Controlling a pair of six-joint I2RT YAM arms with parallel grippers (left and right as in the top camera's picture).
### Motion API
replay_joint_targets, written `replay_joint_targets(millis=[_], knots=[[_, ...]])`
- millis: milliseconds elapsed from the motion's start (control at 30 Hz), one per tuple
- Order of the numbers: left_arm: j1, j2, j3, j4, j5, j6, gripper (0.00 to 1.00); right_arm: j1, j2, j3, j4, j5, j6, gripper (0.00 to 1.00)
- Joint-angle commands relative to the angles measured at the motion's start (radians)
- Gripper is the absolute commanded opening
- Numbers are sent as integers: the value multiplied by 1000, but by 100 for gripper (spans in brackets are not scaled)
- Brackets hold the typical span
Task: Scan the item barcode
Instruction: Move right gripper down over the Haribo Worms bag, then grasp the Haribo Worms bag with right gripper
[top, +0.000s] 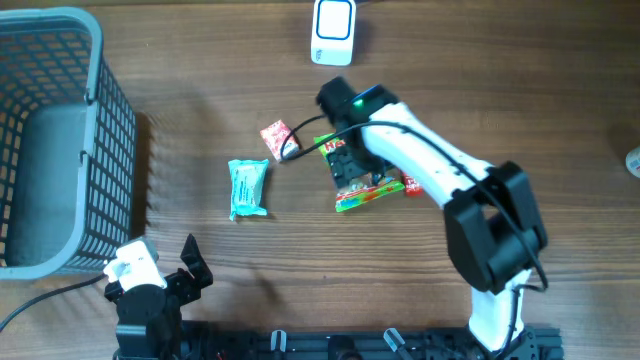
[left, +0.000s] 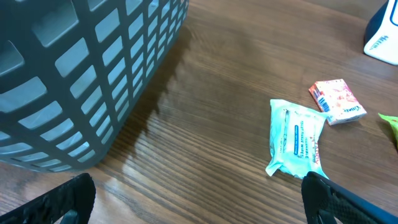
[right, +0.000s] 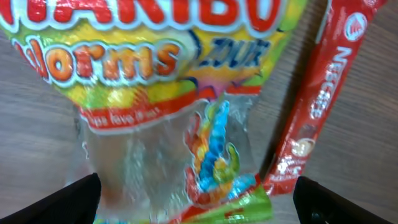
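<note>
Left gripper (left: 199, 208) stands wide and empty near the rigid grid basket (left: 74, 74) at the worktop's (top: 300, 290) left edge. Approach step: right gripper (right: 199, 202), jaws wide, holding nothing, hangs over the glossy, crinkled Haribo bag (right: 161, 81) mid-worktop; next needs descent and a pinch on thin film. Slim red sachet (right: 323, 99) just beside.

Soft, even room light on the brown wood-grain table (top: 230, 290); the grain reads clearly overhead. The grey plastic mesh basket (top: 60, 130) at the left edge casts a faint shadow rightward. Right wrist view: yellow clear-windowed gummy-worm bag (right: 155, 93) close up, slightly blurred, sheen on its film. Left wrist view sharp.
</note>
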Motion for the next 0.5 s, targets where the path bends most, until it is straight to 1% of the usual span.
replay_joint_targets(millis=[0, 200, 333, 467], knots=[[4, -3, -4, 1, -10, -5, 100, 42, 0, 3, 42, 99, 48, 100], [4, -3, -4, 1, -10, -5, 100, 76, 8, 3, 41, 99, 90, 100], [4, -3, -4, 1, -10, -5, 100, 100, 18, 3, 49, 101, 92, 100], [4, -3, -4, 1, -10, -5, 100, 121, 60, 3, 52, 147, 101, 99]])
